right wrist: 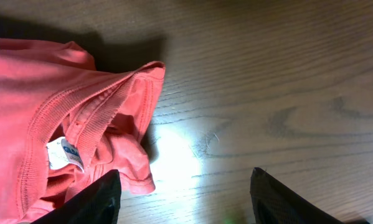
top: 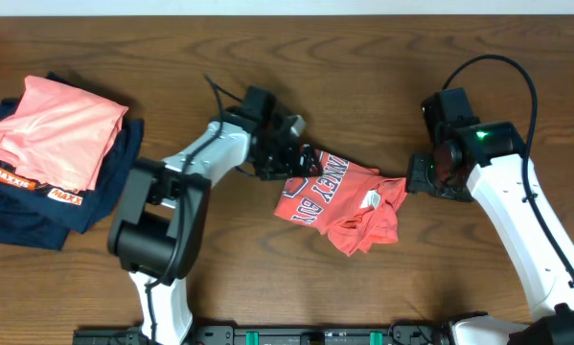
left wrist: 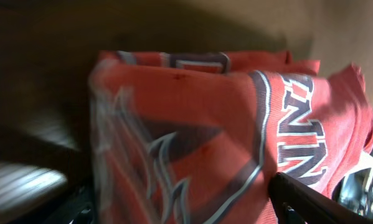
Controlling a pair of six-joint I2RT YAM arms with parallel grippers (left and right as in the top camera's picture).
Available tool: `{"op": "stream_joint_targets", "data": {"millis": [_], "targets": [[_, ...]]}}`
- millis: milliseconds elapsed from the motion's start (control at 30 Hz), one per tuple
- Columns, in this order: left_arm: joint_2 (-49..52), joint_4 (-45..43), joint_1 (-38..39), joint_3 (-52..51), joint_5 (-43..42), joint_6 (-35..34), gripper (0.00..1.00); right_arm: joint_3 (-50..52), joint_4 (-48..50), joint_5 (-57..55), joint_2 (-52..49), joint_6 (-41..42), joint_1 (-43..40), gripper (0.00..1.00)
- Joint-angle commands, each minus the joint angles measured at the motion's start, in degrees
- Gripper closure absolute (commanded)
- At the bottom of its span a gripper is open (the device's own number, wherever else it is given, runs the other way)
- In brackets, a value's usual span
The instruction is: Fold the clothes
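The coral-red t-shirt (top: 339,201) lies crumpled in the middle of the table, with its dark-and-white lettering facing up. My left gripper (top: 294,161) is at the shirt's upper-left edge. In the left wrist view the lettered fabric (left wrist: 205,124) fills much of the frame and lies between the wide-apart fingers (left wrist: 174,205); that gripper is open. My right gripper (top: 423,177) is open just right of the shirt. In the right wrist view its right finger is over bare wood, and the left finger is by the collar edge (right wrist: 49,112) and its white label (right wrist: 65,154).
A paler salmon-pink folded garment (top: 57,129) lies on navy garments (top: 37,206) with orange-white print at the table's left edge. The wooden table (top: 267,278) extends in front of and behind the shirt.
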State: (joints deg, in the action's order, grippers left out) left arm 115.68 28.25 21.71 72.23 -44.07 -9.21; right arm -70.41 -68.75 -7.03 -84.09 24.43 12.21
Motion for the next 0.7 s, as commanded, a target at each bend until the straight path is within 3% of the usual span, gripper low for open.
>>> {"op": "stream_joint_targets", "data": {"millis": [0, 133, 267, 367, 500, 667], "targets": [[2.4, -0.5, 2.2, -0.3, -3.0, 2.3, 0.16, -0.6, -0.3, 0.2, 0.5, -0.9, -0.5, 0.36], [4.0, -2.3, 3.5, -0.3, -2.8, 3.1, 0.41, -0.6, -1.0, 0.2, 0.5, -0.9, -0.6, 0.37], [2.9, -4.9, 2.8, -0.1, -2.9, 3.2, 0.93, -0.6, -1.8, 0.2, 0.5, -0.9, -0.6, 0.36], [0.6, -4.5, 0.5, 1.3, -1.8, 4.5, 0.94, -0.6, -2.2, 0.2, 0.5, -0.9, -0.6, 0.37], [-6.2, -0.5, -4.4, 4.1, 6.4, 3.6, 0.94, -0.6, -1.9, 2.3, 0.5, -3.0, -0.6, 0.37], [-15.3, 3.2, -7.8, 4.8, 8.8, 0.1, 0.94, -0.6, 1.9, 25.6, 0.4, -22.6, 0.3, 0.34]]}}
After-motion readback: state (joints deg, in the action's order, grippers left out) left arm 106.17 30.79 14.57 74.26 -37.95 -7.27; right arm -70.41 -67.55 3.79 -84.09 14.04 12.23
